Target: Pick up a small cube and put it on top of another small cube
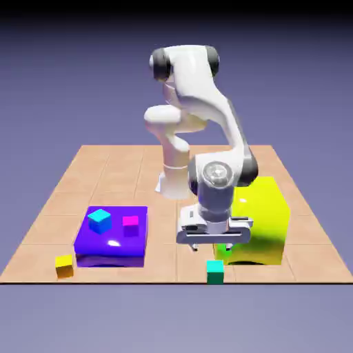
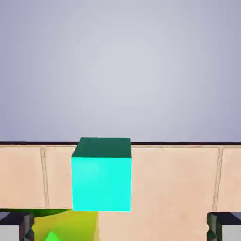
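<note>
Your white robot's jaws (image 1: 220, 247) are spread apart, gripping nothing, above the tiled bench (image 1: 172, 265). You have the small, smooth teal-green cube (image 1: 215, 271) at its front edge, near the large, glossy yellow-green block (image 1: 262, 224).

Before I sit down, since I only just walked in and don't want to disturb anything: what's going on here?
A robot arm with open fingers hovers near the teal-green cube at the table's near edge, holding nothing. Its job is to set one small cube on another, and no cube is stacked on another small one yet. Cyan-blue and magenta cubes sit apart on the purple block; a yellow cube is on the table.
</note>
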{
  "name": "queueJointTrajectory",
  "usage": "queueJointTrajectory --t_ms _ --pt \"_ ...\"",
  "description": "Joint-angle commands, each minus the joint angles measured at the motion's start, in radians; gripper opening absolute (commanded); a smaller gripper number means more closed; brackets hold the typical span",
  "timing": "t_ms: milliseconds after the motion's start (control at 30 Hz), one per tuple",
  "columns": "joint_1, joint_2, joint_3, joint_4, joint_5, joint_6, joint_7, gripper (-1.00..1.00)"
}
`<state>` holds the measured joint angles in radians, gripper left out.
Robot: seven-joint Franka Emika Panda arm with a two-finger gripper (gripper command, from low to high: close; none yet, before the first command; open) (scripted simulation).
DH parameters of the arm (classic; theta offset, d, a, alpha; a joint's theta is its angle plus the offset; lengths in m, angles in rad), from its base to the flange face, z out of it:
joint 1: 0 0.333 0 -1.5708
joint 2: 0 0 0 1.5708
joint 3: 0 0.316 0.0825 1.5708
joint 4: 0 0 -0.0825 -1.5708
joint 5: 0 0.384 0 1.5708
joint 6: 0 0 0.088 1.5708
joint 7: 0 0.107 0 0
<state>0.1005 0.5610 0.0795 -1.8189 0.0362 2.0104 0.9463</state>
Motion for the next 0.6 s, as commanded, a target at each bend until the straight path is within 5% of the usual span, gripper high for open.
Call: queueJointTrajectory --t_ms 0,233,267,567 --pt "0.003 0.036 0.003 0.032 0.001 -0.033 0.007 0.00" --pt "0.012 0.156 0.004 -0.002 0.002 0.075 0.012 0.00" --pt "0.012 0.156 0.004 -0.002 0.002 0.075 0.012 -1.00" --pt "-0.140 0.139 -0.161 0.197 0.111 -0.168 -0.033 -1.00"
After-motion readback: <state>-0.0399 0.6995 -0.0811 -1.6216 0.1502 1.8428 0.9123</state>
